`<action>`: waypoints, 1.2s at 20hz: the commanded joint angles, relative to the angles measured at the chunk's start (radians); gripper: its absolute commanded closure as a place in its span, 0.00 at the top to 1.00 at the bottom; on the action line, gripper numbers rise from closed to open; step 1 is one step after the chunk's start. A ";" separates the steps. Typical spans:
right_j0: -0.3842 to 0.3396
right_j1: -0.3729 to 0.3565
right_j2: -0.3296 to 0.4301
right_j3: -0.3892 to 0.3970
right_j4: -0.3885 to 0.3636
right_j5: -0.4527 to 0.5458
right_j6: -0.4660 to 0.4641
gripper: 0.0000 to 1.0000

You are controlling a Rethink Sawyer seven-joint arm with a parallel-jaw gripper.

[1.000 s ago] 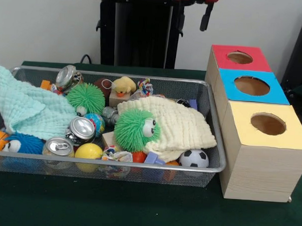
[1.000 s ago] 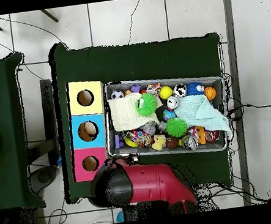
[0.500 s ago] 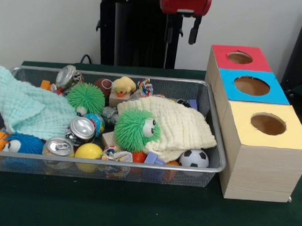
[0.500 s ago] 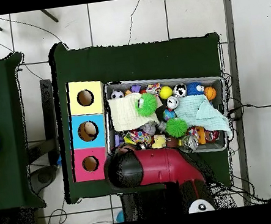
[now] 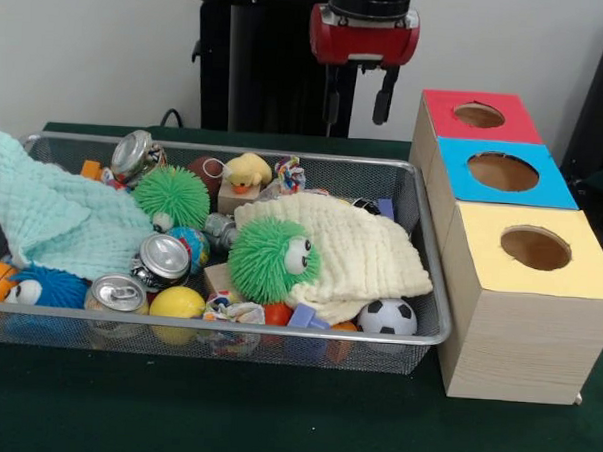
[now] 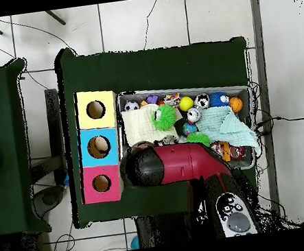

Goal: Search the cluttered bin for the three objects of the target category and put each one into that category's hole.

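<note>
The wire-mesh bin (image 5: 277, 330) lies on the green table, full of toys, cans and cloths. It also shows in the overhead view (image 6: 178, 90). A small yellow duck (image 5: 248, 170) with an orange beak sits on a wooden block at the bin's far side. My gripper (image 5: 358, 110) hangs high above the bin's far rim, to the right of the duck. It is open and empty, fingers pointing down. In the overhead view my red arm (image 6: 181, 165) covers the bin's near side and hides the duck and the gripper.
Three wooden boxes stand right of the bin, with holes in a red (image 5: 479, 115), a blue (image 5: 502, 172) and a yellow top (image 5: 536, 247). In the bin: two green puffer toys (image 5: 272, 260), a cream cloth (image 5: 365, 251), a mint cloth (image 5: 52, 215), cans (image 5: 162, 258), a yellow ball (image 5: 177, 303).
My gripper has come down into the front view, from only its tips to its whole red body. In the overhead view the arm has swung over the bin's near side, covering the duck.
</note>
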 commanded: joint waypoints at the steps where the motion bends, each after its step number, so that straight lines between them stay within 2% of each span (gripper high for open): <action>1: -0.029 0.106 0.112 -0.192 -0.090 0.152 -0.141 1.00; 10: -0.010 0.214 0.088 -0.321 -0.187 0.255 -0.152 1.00; 19: -0.001 0.287 0.072 -0.398 -0.295 0.445 -0.214 1.00; 24: -0.007 0.312 0.087 -0.407 -0.341 0.484 -0.222 1.00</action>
